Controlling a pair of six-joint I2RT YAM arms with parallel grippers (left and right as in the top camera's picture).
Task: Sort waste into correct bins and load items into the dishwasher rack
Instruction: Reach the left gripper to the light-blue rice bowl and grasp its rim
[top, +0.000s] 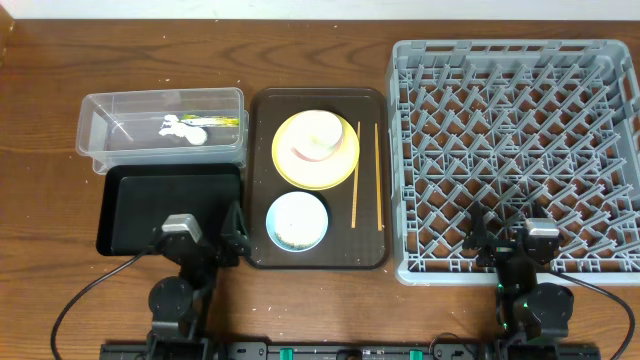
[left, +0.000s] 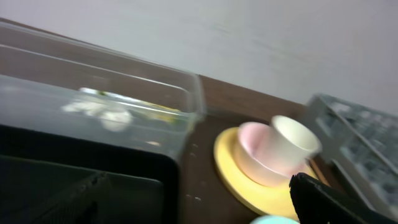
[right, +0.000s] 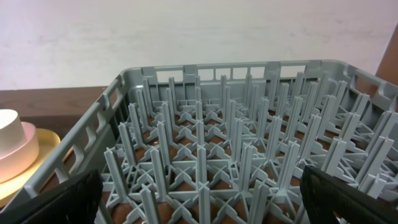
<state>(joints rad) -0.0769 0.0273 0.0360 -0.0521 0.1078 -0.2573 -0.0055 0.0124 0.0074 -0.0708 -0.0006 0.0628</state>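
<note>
Fingers (right: 348, 196) of my right gripper (top: 500, 240) are spread wide and hold nothing, low over the near edge of the dishwasher rack (top: 510, 50), whose pegs stand bare. My left gripper (top: 210, 240) is released too, at the near right corner of the black tray (top: 150, 200), which looks empty. Just beside it on the brown serving tray (top: 262, 200) sits the pale blue bowl (top: 297, 221), with faint specks inside that may be crumbs; I cannot tell. The two chopsticks (top: 355, 180) lie flat along the tray's right side. Farther back, the yellow plate (top: 300, 178) carries the pink bowl (left: 255, 155), with the small cup (left: 295, 140) tilted in it. Farthest off, the clear tub (top: 160, 97) holds the paper scrap (top: 183, 128) and the wrapper (top: 222, 121). Loading seems not yet begun, I judge. I would start with the blue bowl: one finger inside the rim, one outside, lifted level so nothing spills, any crumbs tipped into a bin before racking. The stacked cup should come off first, lest it slide.
</note>
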